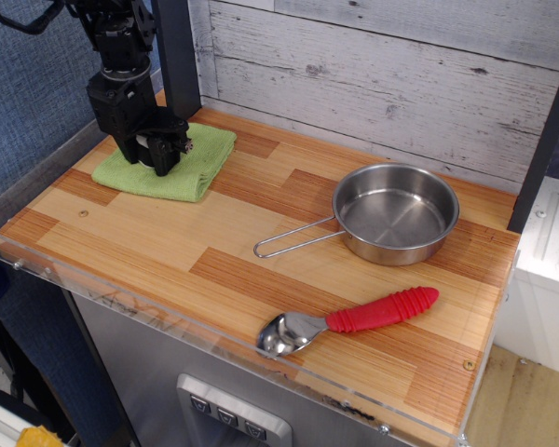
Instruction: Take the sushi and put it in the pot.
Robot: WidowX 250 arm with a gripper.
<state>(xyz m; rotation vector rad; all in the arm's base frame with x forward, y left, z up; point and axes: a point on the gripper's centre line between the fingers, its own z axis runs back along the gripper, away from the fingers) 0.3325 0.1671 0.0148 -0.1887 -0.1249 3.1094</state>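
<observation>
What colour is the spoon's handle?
Red, ribbed, on the spoon near the front edge; observation.image, the only view, shows it clearly.

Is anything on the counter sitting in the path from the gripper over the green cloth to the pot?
Nothing visible does. The gripper is over the green cloth; bare wood lies between there and the pot. The red-handled spoon lies nearer the front edge, off that line.

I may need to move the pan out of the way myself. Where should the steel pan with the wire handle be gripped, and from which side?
Grip the shallow round steel pan by its thin wire loop handle, coming from above on the pan's left, front side. The handle juts out over bare wooden tabletop, clear of the red-handled spoon; the bowl itself is probably too wide for a pinch.
</observation>
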